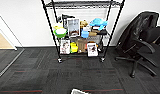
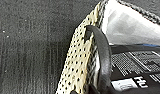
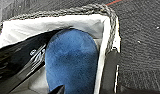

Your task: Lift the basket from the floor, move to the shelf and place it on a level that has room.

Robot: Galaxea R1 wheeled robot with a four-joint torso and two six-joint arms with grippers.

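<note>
Facing the shelf, basket holding a blue object.

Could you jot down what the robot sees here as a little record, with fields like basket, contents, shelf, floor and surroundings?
basket: woven sides, white lining, on the floor at the near edge of the head view
contents: a blue rounded object, a dark printed package
shelf: black wire rack, lower tiers crowded with colourful items
floor: dark carpet tiles with thin red lines
surroundings: black office chair beside the rack

White lettering is seen on a black package inside the basket, but little can be read.
</note>
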